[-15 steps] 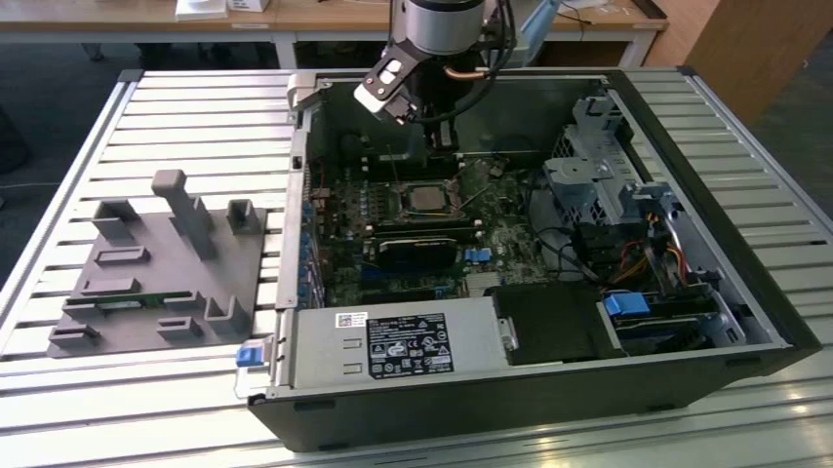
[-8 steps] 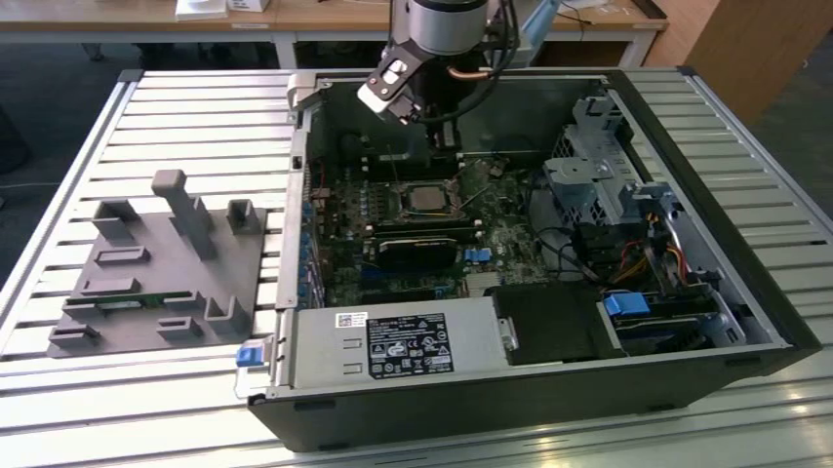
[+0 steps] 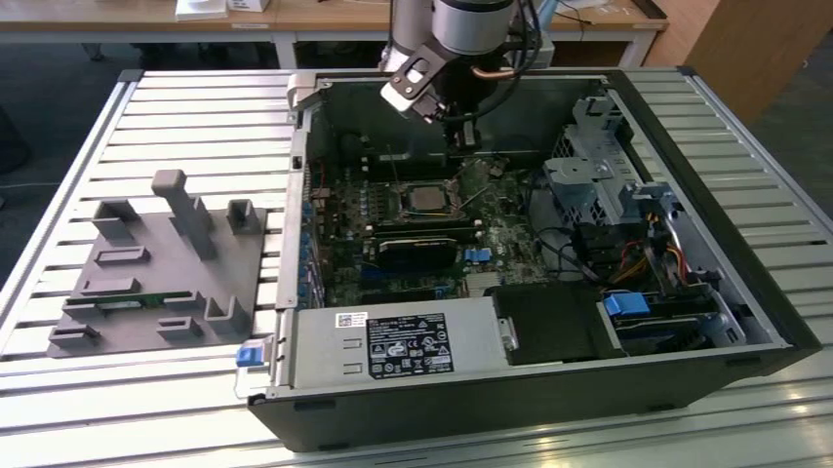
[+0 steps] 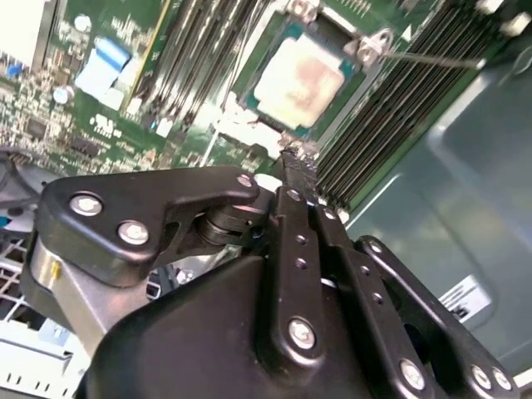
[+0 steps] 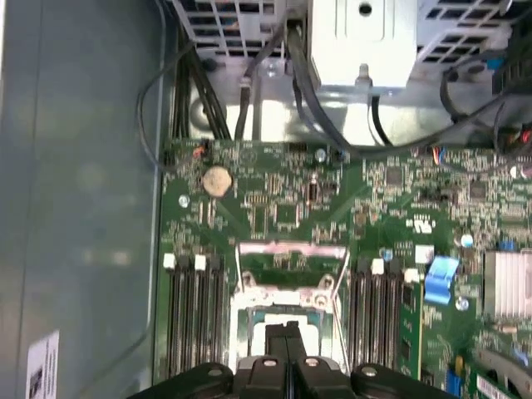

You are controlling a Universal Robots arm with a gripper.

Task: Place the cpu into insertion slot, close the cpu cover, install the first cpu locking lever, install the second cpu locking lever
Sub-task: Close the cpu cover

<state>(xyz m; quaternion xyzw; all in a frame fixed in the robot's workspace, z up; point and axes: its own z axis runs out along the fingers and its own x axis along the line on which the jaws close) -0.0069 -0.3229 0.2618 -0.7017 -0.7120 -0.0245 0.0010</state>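
The cpu (image 4: 299, 79), a pale silvery-beige square, lies flat in the insertion slot (image 4: 353, 81) on the green motherboard; the exterior view shows the cpu (image 3: 423, 199) mid-board. The cpu cover (image 5: 291, 248), a thin silvery frame, is swung back off the socket, with board showing through its cut-out. Thin wire levers (image 5: 344, 274) run along the frame's sides, and one lever (image 4: 432, 58) sticks out past the socket corner. My gripper (image 5: 287, 332) is shut with nothing between its fingers. The gripper (image 4: 287, 158) hovers at the socket's edge next to the raised cover, just off the chip.
Black memory slots (image 5: 191, 316) flank the socket on both sides. A black card (image 3: 416, 249), the power supply (image 3: 390, 346) and a drive cage (image 3: 599, 175) with cables fill the case. A grey fixture plate (image 3: 163, 263) sits on the slatted table at the exterior view's left.
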